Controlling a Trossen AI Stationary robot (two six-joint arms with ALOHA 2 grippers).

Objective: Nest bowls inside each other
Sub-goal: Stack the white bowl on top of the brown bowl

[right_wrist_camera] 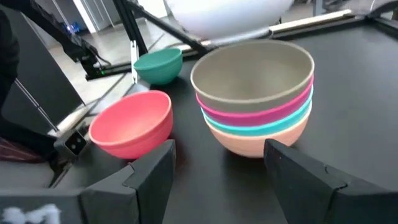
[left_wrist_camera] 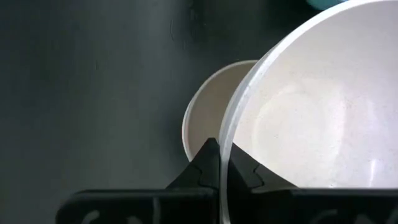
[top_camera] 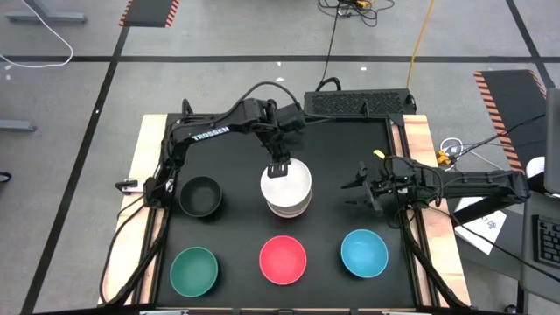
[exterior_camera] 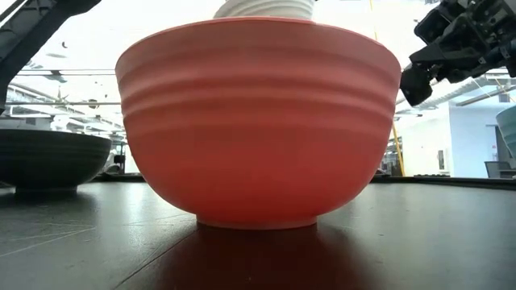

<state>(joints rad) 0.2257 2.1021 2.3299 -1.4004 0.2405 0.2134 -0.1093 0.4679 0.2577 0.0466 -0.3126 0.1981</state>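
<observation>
A: White, the bowl (top_camera: 286, 182) held by the left gripper (top_camera: 278, 166); its fingers (left_wrist_camera: 208, 167) pinch the rim at the far side, and the bowl hangs above the stack (right_wrist_camera: 256, 102) at the table's middle, not yet seated in it.

B: And the stack itself?

A: From the right wrist view, taupe bowl (right_wrist_camera: 252, 76) on top, then magenta (right_wrist_camera: 258, 112), teal (right_wrist_camera: 261, 127) and orange (right_wrist_camera: 255, 143) beneath, nested; the rest stand apart on the black table (top_camera: 245, 227); black bowl (top_camera: 200, 195) to the left, and along the near edge green bowl (top_camera: 193, 270), red bowl (top_camera: 283, 260), blue bowl (top_camera: 364, 252), left to right.

B: The right arm?

A: The right gripper (top_camera: 359, 185) waits to the right of the stack, well apart from it; fingers (right_wrist_camera: 311, 171) spread wide, holding nothing.
</observation>
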